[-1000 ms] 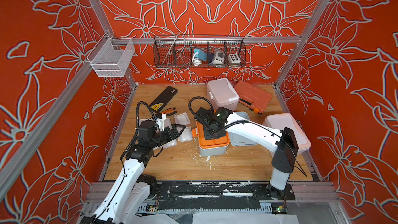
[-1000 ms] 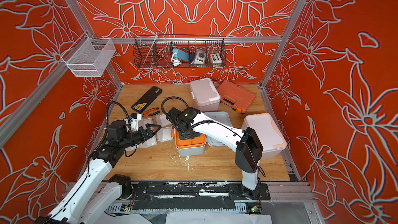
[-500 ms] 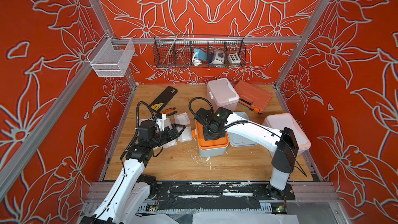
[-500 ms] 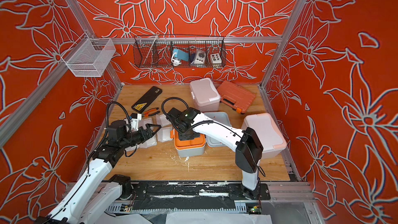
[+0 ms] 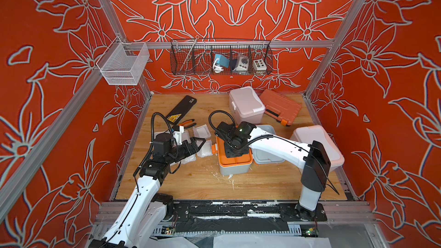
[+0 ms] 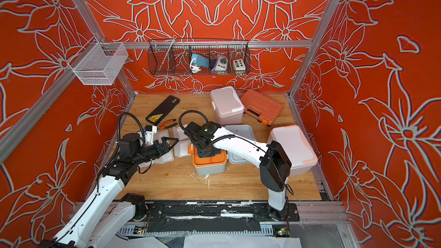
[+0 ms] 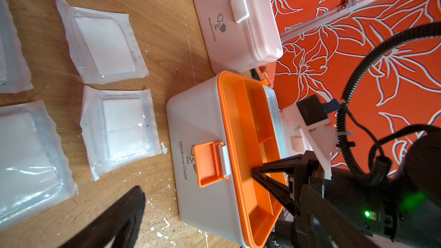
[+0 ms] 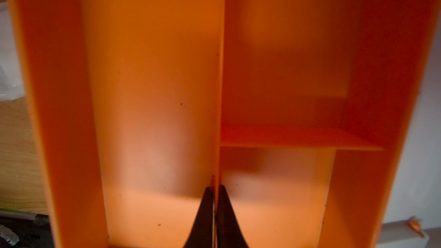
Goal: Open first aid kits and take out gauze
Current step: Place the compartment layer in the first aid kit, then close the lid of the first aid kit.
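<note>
My right gripper (image 8: 214, 187) sits narrow astride the orange tray's (image 8: 59, 91) divider (image 8: 218, 79), grip unsure; I'd pinch firmly and lift straight up.

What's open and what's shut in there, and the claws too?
Grey kit, open, lid flipped back.
Tray, in grey kit, empty.
Pink kit, shut, latched.
Peach kit, shut.
Tool case, shut.
Black case, shut.
Gauze, out on table, wrapped.
Left gripper, open, empty.
Right gripper, shut on tray divider.

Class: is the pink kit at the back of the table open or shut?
Shut. The pink kit has its lid seated flat, latch folded down.
</note>
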`<state>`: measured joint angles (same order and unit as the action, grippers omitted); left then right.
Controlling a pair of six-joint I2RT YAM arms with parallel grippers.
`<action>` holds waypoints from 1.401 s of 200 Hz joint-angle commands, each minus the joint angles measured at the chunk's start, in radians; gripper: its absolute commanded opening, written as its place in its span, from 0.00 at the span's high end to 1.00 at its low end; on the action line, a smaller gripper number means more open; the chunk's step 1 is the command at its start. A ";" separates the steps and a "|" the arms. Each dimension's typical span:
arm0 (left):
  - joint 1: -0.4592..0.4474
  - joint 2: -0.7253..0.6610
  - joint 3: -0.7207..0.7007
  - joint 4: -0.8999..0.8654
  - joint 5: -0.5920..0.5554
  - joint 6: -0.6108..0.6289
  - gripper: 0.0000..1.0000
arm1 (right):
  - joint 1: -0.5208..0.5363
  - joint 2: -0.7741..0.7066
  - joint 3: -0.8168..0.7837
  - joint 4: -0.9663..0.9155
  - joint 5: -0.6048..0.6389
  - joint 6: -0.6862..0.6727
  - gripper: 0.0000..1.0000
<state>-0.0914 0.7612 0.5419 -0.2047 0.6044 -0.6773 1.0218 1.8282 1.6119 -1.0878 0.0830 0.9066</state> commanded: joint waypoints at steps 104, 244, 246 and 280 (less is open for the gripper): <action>-0.004 0.038 0.033 -0.058 -0.037 0.075 0.02 | -0.014 -0.202 0.011 -0.081 0.066 -0.143 0.05; -0.274 0.268 0.141 -0.029 -0.192 0.060 0.02 | -0.852 -0.646 -0.628 0.325 -0.465 -0.425 0.02; -0.277 0.271 0.142 -0.028 -0.193 0.060 0.02 | -0.860 -0.647 -0.636 0.332 -0.474 -0.423 0.02; -0.313 0.320 0.158 -0.009 -0.190 0.055 0.02 | -0.973 -0.641 -0.751 0.453 -0.630 -0.384 0.02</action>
<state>-0.3809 1.0592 0.6754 -0.2413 0.4252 -0.6273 0.0956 1.2018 0.9165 -0.7525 -0.3893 0.5014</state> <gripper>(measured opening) 0.977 0.982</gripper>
